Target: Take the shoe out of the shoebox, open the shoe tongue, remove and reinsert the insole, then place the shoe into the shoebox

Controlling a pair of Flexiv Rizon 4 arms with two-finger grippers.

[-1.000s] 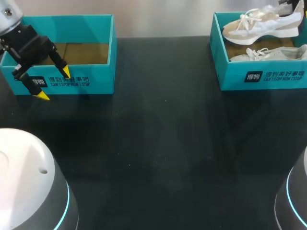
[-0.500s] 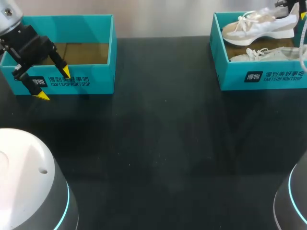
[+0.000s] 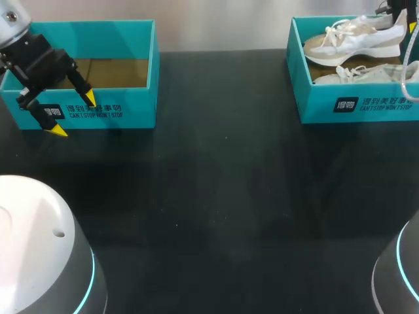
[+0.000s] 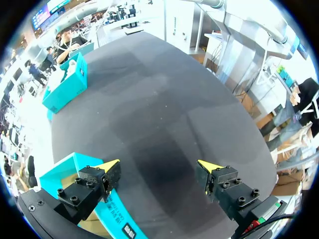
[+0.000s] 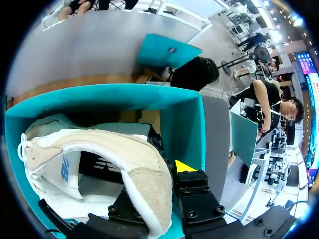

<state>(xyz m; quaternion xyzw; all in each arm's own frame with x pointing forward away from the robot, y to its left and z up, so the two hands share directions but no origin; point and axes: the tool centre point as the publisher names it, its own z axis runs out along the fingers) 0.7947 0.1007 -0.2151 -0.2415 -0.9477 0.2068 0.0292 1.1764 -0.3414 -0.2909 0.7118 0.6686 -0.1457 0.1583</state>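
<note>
A beige and white shoe [image 3: 353,38] hangs tilted over the right teal shoebox [image 3: 357,104]. My right gripper [image 3: 395,9] holds it at the heel end. In the right wrist view the right gripper [image 5: 158,180] is shut on the shoe's heel [image 5: 144,174], with one yellow fingertip [image 5: 185,166] showing beside it and the box wall [image 5: 182,124] ahead. A second shoe [image 3: 366,73] lies in the same box. My left gripper [image 3: 73,114] stands open at the front wall of the left teal shoebox [image 3: 118,111], nothing between its fingers [image 4: 112,168].
The left shoebox [image 4: 70,172] has only its brown cardboard floor [image 3: 111,72] showing inside. The black table [image 3: 216,196] lies between the two boxes. My arm bases sit at the two near corners.
My right gripper and the held shoe have shifted slightly left over the right box. The left arm has not moved.
</note>
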